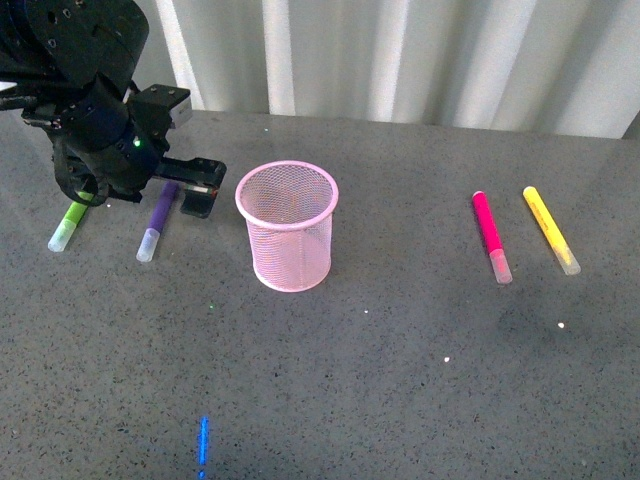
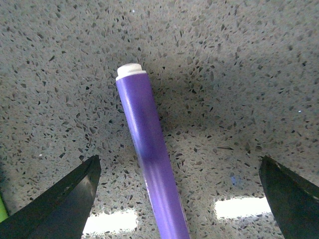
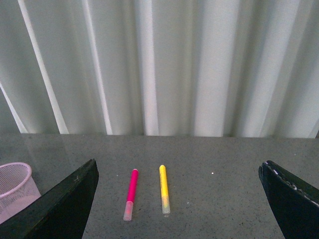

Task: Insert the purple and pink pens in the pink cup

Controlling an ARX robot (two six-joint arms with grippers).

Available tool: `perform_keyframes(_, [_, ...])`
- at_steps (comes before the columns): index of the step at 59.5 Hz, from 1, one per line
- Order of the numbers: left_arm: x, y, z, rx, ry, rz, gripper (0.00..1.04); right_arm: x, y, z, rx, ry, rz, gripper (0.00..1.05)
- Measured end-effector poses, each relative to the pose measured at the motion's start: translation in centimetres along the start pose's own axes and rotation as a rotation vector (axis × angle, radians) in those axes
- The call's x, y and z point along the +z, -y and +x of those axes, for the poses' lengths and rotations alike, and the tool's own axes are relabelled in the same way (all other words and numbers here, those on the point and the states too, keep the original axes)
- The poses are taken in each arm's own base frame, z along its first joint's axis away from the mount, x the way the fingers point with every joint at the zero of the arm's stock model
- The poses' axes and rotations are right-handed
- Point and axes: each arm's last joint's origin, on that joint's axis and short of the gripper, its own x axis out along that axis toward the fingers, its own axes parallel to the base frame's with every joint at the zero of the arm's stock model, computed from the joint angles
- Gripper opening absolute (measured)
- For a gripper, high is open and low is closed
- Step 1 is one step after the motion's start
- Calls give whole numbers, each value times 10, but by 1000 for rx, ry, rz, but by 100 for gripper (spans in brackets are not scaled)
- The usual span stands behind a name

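Purple pen point(image 2: 149, 159) lies flat on the table point(image 1: 400, 380), right under my left claw point(image 2: 179, 167), its length crosswise to my closing line. The claw is spread wide, gripping nothing. Pink cup point(image 1: 287, 225) stands just beside it. Pink pen point(image 1: 488, 232) lies nearer my right claw point(image 3: 178, 169), which is wide open too.

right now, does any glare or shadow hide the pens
Left wrist view: two bright reflections on the table flank the purple pen, soft shadow beside it, pen sharp. Front view: even light, one blue streak low on the table. Right wrist view: pink pen clear, no glare.
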Motion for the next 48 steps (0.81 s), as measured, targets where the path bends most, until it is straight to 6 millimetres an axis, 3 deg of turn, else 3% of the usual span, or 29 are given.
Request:
perform_keyframes(29, [0,3,3,-24,45,-57,17,0,0,0,-1,0,0,98])
perform_keyframes(33, [-1,5,3,-10,66,-70,13,0,0,0,0,0,0,98])
perform_keyframes(48, [4,6,-7,10,141,-88,13,0,0,0,0,0,0,98])
